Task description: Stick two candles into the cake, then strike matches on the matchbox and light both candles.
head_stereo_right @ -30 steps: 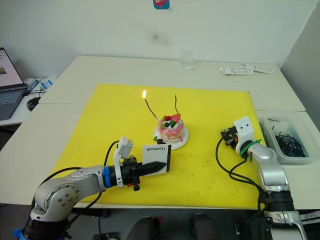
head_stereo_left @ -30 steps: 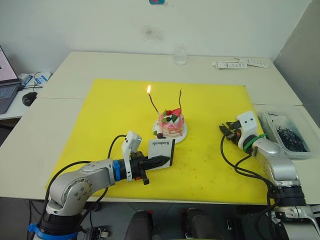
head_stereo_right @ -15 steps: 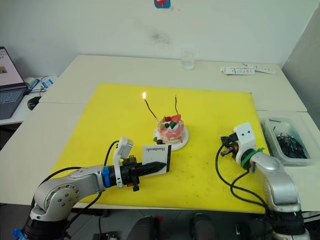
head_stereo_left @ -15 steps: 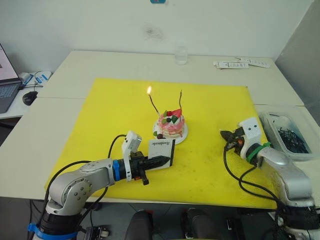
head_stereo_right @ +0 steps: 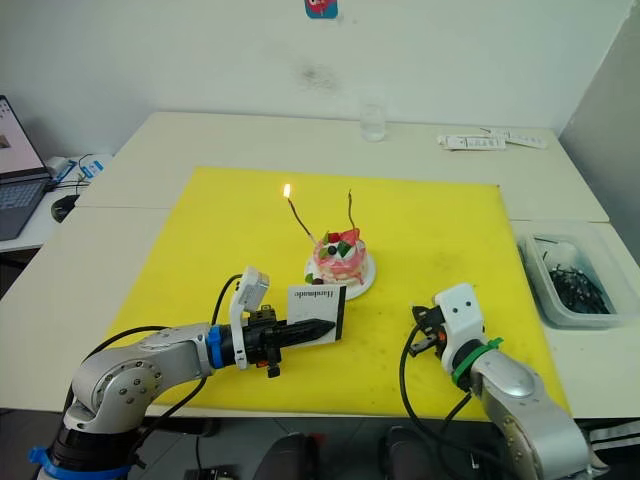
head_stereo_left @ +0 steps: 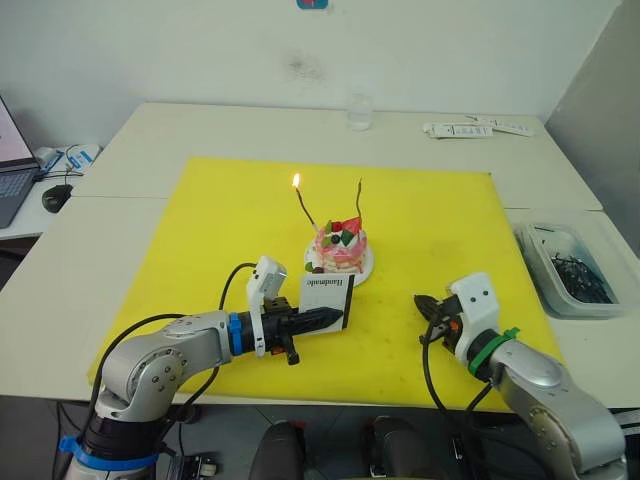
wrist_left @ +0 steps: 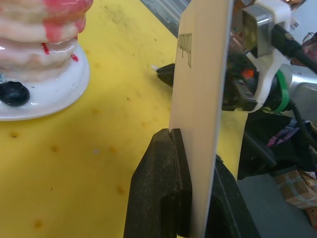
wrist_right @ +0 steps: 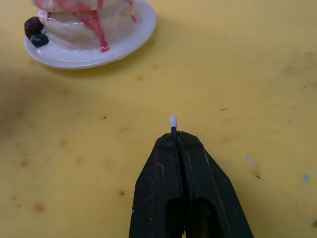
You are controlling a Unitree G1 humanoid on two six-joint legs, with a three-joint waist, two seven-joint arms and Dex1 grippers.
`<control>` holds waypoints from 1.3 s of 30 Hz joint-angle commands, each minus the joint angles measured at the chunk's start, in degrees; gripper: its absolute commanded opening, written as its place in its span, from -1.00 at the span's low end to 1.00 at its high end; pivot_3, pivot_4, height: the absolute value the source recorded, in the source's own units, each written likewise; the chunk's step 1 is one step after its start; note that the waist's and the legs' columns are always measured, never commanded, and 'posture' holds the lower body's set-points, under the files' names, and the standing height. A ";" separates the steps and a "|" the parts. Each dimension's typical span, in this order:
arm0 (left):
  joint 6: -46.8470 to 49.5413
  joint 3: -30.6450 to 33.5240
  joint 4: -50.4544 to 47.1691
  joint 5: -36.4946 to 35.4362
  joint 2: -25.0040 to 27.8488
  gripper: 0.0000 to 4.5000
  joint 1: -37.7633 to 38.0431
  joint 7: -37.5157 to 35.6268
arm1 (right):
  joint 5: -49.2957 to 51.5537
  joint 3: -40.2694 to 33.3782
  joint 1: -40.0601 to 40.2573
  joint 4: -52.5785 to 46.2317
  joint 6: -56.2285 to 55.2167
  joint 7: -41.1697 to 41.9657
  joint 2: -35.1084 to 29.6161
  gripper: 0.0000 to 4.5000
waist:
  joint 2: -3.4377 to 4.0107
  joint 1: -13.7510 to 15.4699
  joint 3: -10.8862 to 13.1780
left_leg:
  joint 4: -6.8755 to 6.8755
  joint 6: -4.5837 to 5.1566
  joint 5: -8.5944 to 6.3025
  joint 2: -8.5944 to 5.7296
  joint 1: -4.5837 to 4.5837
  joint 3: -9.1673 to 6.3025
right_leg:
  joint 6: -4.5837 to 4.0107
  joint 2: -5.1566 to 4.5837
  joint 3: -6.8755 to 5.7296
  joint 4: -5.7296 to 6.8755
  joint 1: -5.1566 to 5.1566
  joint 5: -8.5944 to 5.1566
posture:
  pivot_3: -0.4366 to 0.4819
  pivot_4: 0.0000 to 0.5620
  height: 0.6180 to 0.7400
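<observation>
Pale tables (head_stereo_left: pixel 120 250) pushed together against a white wall (head_stereo_left: pixel 200 50) (scuffed), under a yellow mat (head_stereo_left: pixel 420 220).

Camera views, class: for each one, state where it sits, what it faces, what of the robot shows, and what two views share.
Head stereo pair: looks forward and down on the cake, both arms showing.
Left wrist: looks along the left gripper clamping the matchbox.
Right wrist: looks along the right gripper pinching a match.
Both wrist views share the cake's plate.

pink cake (head_stereo_left: pixel 342 248), white matchbox (head_stereo_left: pixel 327 297), yellow mat (head_stereo_left: pixel 430 220)
</observation>
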 commanded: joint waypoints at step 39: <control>1.70 0.47 -1.20 -1.14 0.22 -1.00 -2.28 -0.42 | -7.60 1.90 6.39 14.09 -27.31 -0.29 3.81 0.41 | -0.16 0.03 -0.13 | 0.02 0.00 0.00 0.02 0.05 -0.03 | -0.02 -0.01 0.00 0.03 0.05 0.01 | -0.05 -0.47 1.00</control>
